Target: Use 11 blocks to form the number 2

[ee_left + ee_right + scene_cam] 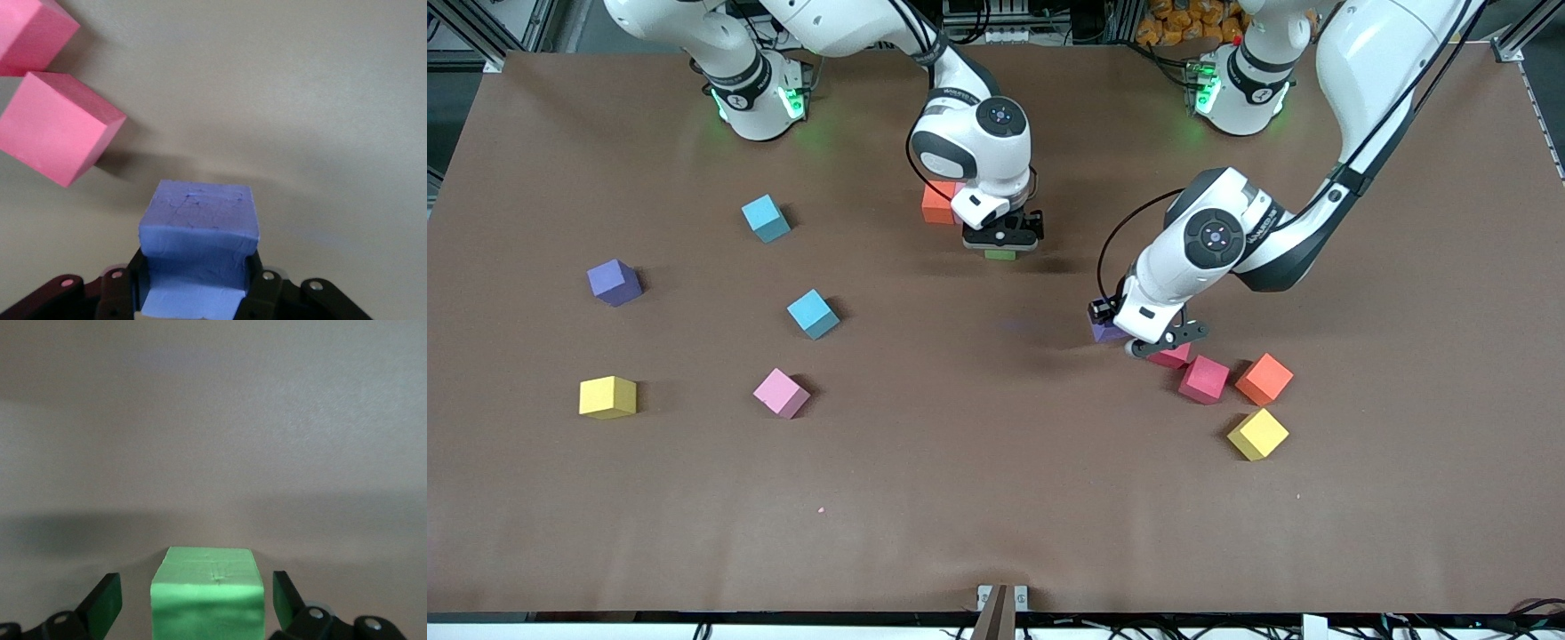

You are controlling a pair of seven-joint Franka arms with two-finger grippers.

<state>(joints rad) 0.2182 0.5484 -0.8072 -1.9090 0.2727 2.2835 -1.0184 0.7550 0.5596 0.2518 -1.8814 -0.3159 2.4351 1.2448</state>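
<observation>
your left gripper is clamped on a purple block, its sides squeezed in between the fingers, low over the brown table toward the left arm's end. just beside it you have two crimson blocks (one half hidden under the gripper), an orange block and a yellow block nearer the front camera. your right gripper stands wide over a green block, fingers clear of both its sides, with another orange block just beside it. toward the right arm's end lie two cyan blocks, a second purple block, a pink block and a second yellow block, well apart.
</observation>
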